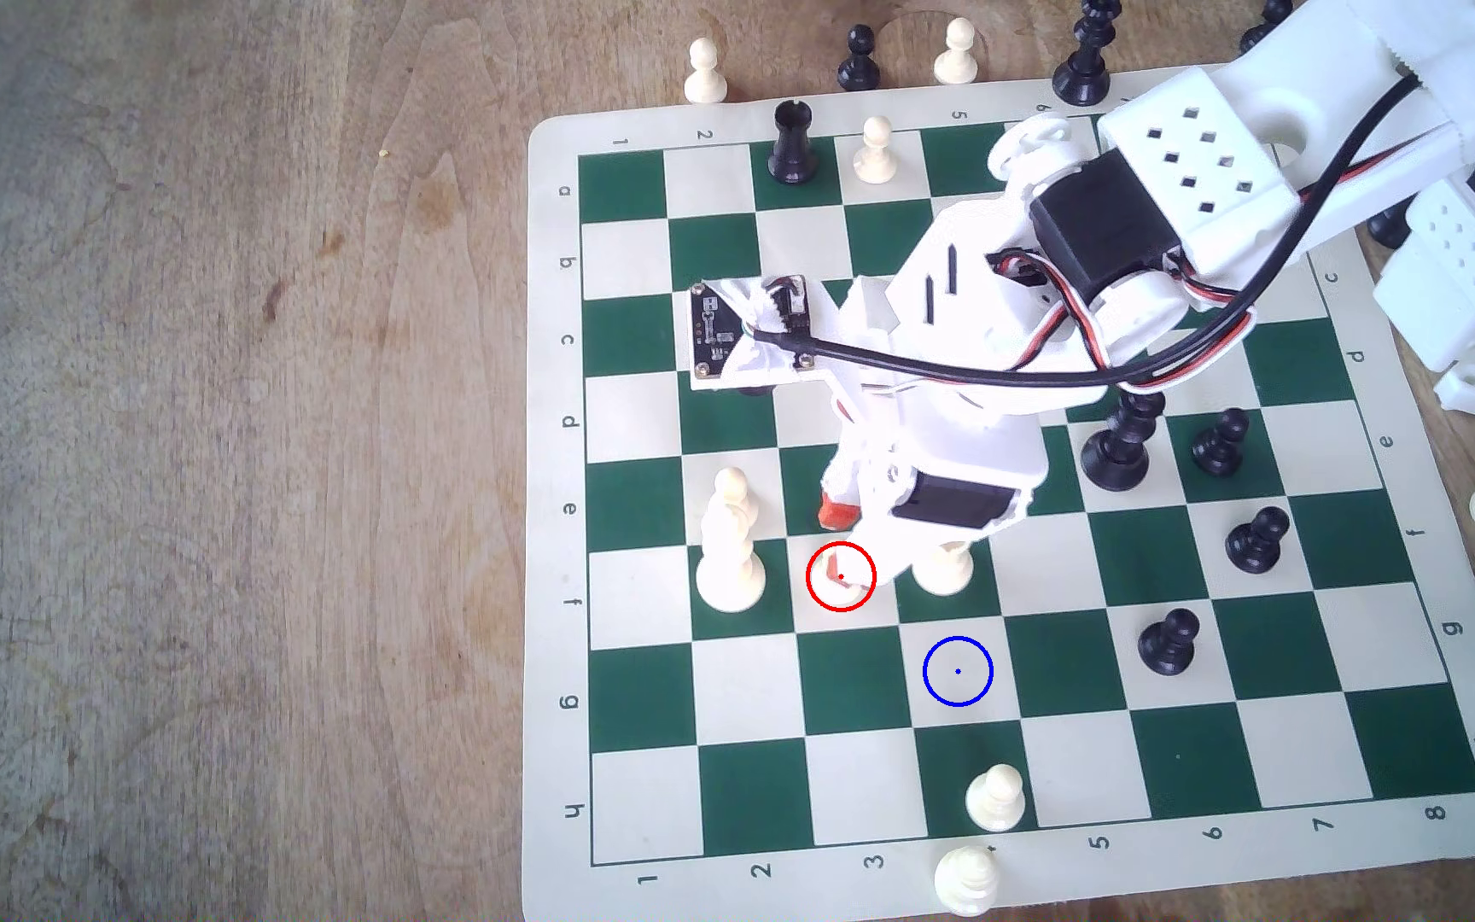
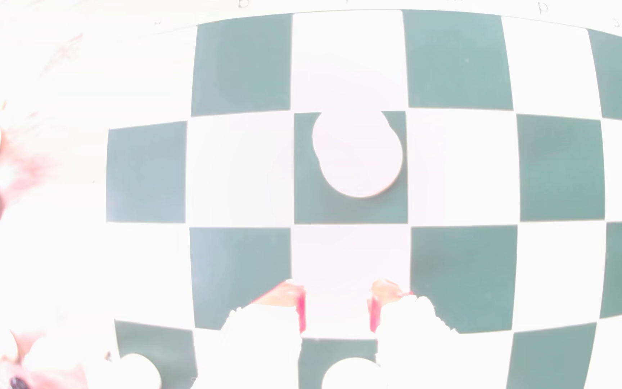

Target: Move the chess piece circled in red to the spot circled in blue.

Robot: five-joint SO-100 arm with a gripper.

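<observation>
Gripper (image 1: 840, 545) open over red-ringed square; pawn (image 1: 845, 587) apparently between tips, mostly hidden.

Overexposed, the fingers (image 2: 301, 312), red-tipped, stand apart over a cream square (image 2: 350, 258), a pale round piece (image 2: 358, 155) beyond.

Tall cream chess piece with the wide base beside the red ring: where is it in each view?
Exterior view: tall cream chess piece on the green square at that view's left of the red ring.
Wrist view: pale round disc on the green square beyond the red-tipped gripper.
Shared landmark: the red-tipped gripper.
</observation>
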